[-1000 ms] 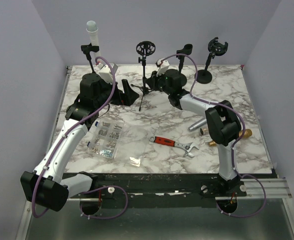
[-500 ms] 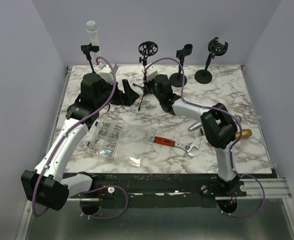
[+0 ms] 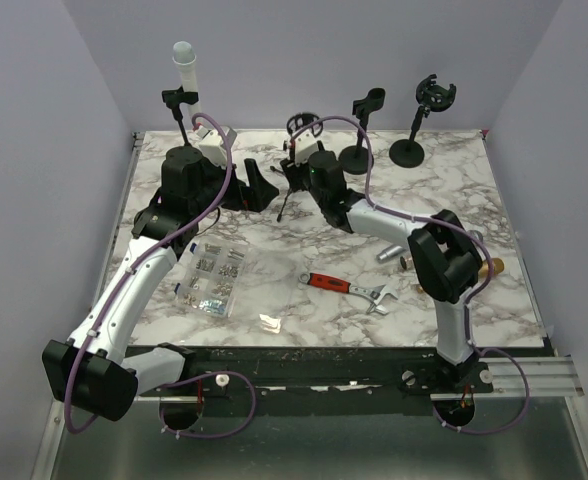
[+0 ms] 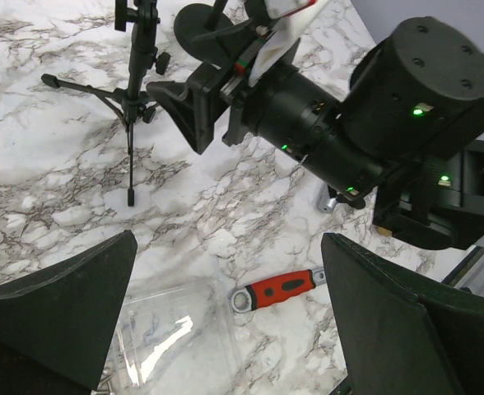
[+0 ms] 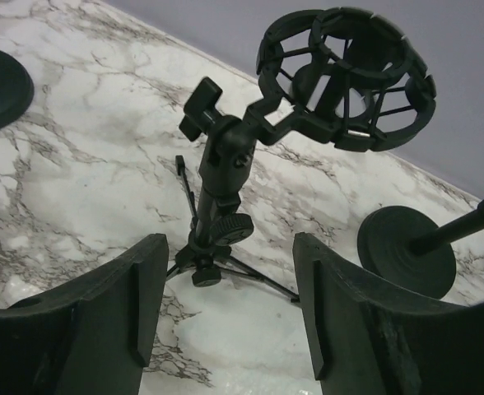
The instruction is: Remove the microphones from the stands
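1. While its jaws stand wide apart, the right gripper (image 5: 230,247) faces a black tripod stand with round shock mount (image 5: 225,164) just ahead, not touching it.
2. Likewise spread wide, the left gripper (image 4: 228,243) holds nothing.
3. Beyond the left gripper, well apart, the white cylindrical microphone (image 3: 185,68) sits clipped upright.

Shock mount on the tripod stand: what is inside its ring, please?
From the right wrist view, the shock mount holds only its own inner ring and bands. The wall shows through the gaps, and no microphone body is visible. Its top side is hidden from that view.
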Controlling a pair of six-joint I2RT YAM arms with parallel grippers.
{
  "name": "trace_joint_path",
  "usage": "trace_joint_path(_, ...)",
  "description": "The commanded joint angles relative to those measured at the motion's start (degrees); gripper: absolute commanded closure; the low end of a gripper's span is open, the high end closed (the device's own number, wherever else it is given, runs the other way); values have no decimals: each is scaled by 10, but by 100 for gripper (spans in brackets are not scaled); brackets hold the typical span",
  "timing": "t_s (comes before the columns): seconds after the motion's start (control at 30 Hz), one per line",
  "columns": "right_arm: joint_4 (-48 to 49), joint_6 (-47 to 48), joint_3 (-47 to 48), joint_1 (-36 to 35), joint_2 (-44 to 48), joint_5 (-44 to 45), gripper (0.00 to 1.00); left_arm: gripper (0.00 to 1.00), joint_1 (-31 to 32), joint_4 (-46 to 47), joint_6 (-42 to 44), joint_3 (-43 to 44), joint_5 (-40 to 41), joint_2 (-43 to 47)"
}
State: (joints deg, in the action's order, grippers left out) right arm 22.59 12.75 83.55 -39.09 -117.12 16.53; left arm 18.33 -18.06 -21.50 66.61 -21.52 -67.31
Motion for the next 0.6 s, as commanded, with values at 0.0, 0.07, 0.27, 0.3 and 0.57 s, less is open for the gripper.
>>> trace_joint_path(0.0, -14, -94, -27, 1, 69, -21, 29, 1, 0, 9, -1, -6, -4, 6)
trace_joint_path(0.07, -18, -120, -49, 6, 92, -33, 27, 1, 0, 9, -1, -5, -2, 8)
trace_joint_path(0.27, -35, -195, -132, 21, 185, -33, 21, 2, 0, 11, -5, -7, -6, 10)
trace_joint_path(0.3, -43, -209, -146, 22, 201, -34, 20, 1, 0, 13, -5, -7, -7, 10)
trace_joint_path(0.57, -135, -350, -239, 24, 337, -157, 16, 1, 0, 27, -12, -18, -9, 7)
